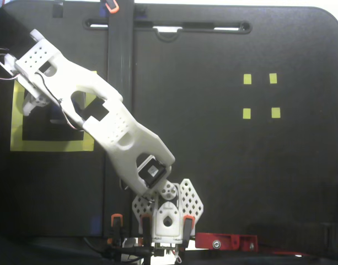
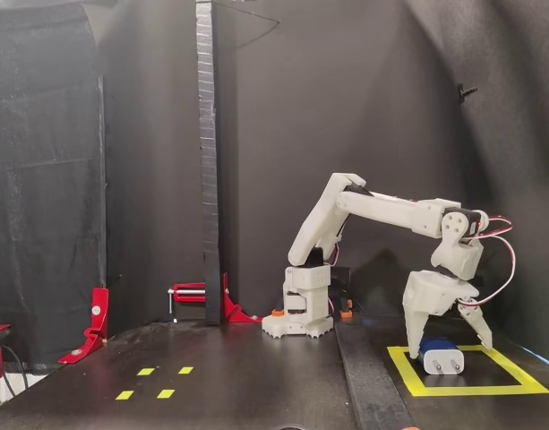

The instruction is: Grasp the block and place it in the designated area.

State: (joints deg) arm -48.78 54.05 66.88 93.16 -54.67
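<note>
The block [image 2: 441, 356], dark blue on top with a pale end face, rests on the black floor inside the designated area, a square of wide yellow tape [image 2: 453, 389]. In a fixed view my white gripper [image 2: 449, 346] hangs over the block, open, one finger on each side of it and the fingertips [image 2: 414, 348] just above the floor. In the top-down fixed view the arm [image 1: 102, 118] reaches to the left over the yellow tape square [image 1: 47, 145]. There the gripper [image 1: 36, 104] is mostly covered by the wrist and the block is hidden.
Four small yellow markers [image 1: 261, 95] lie at the right, also seen at the front left in the side view [image 2: 155, 381]. A black upright post [image 2: 208, 161] stands beside the arm's base [image 2: 301, 318]. Red clamps [image 2: 198, 293] [image 1: 226, 241] sit at the table edges.
</note>
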